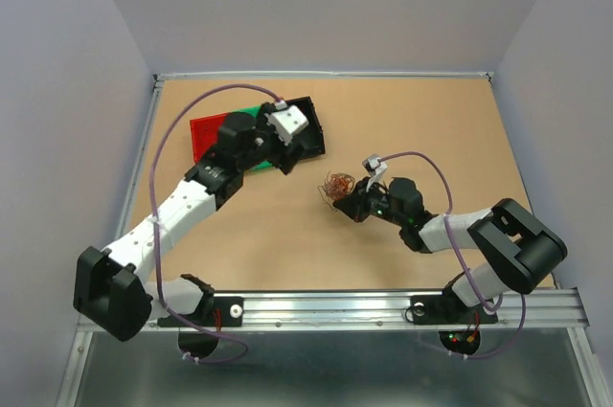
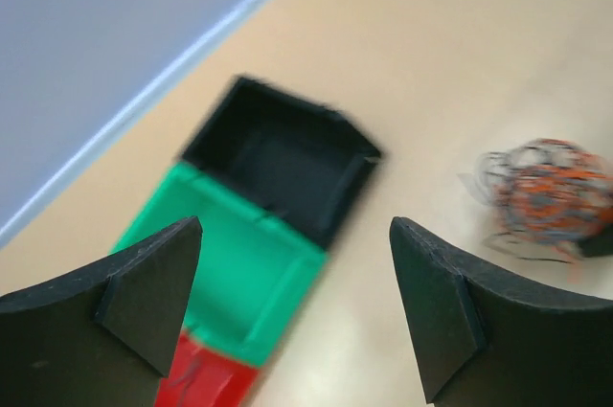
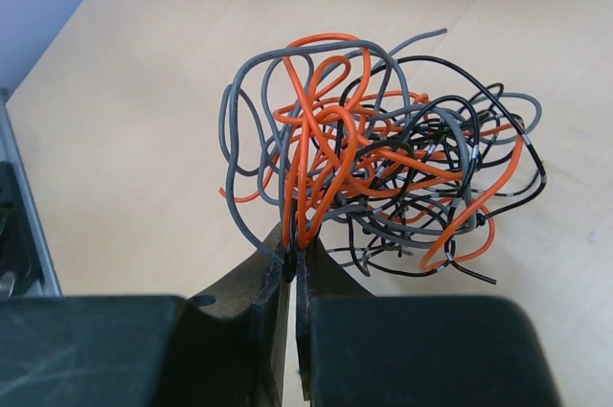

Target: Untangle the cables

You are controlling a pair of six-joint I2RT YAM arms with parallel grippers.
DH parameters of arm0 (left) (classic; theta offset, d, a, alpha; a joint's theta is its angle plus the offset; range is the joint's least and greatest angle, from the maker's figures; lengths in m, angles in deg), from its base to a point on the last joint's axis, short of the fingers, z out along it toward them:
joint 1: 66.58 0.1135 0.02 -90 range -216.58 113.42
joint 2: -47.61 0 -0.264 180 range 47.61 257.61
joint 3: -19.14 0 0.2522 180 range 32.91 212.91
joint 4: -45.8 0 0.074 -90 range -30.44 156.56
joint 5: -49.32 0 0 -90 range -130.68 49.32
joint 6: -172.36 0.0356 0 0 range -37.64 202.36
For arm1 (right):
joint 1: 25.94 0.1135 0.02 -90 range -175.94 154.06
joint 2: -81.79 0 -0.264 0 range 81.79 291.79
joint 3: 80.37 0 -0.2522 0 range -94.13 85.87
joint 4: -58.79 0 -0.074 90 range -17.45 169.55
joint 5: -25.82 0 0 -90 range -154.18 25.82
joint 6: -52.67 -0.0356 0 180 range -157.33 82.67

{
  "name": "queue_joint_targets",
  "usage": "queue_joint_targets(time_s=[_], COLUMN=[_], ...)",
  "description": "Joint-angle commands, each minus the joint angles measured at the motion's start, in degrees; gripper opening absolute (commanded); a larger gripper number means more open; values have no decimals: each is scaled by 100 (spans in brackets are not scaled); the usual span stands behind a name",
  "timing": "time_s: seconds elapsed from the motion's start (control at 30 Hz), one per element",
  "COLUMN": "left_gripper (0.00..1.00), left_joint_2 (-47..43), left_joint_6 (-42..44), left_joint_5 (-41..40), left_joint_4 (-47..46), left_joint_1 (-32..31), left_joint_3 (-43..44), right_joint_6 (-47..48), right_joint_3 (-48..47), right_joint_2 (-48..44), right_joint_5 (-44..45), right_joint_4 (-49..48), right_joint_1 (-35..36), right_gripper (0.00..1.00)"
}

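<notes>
Tabletop [image 1: 431, 120] tan and flat, enclosed by pale grey walls [image 1: 335, 5]; metal rail [image 1: 383, 306] fixed along near edge. Black tray [image 2: 278, 153], green tray [image 2: 239, 273] and red tray [image 2: 206, 378] set touching in a row at far left; dark streaks seen in red tray, too blurred to identify. Mid-table, well apart from trays: cable tangle [image 3: 374, 177] of orange, grey and black strands. Right gripper [image 3: 295, 263] clamped on orange strands at tangle's near edge. Left gripper [image 2: 295, 235] held above trays, fingers spread wide.
</notes>
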Motion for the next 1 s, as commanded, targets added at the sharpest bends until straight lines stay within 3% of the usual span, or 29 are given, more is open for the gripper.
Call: queue_joint_targets(time_s=[0.0, 0.23, 0.4, 0.97], left_gripper=[91, 89, 89, 87], left_joint_2=[597, 1522, 1233, 204], left_joint_6=[208, 349, 735, 894], left_joint_5=[617, 941, 1126, 1442], left_joint_4=[-166, -194, -747, -686], left_joint_1=[-605, -1116, -1116, -976], left_joint_3=[-135, 183, -730, -1206], right_joint_6=[224, 189, 189, 171], right_joint_3=[-324, -289, -280, -298], right_joint_2=[186, 178, 204, 301], right_joint_5=[-692, -710, -710, -701], right_joint_4=[-570, -676, -702, -764], right_joint_1=[138, 200, 218, 209], right_gripper=[7, 7, 7, 6])
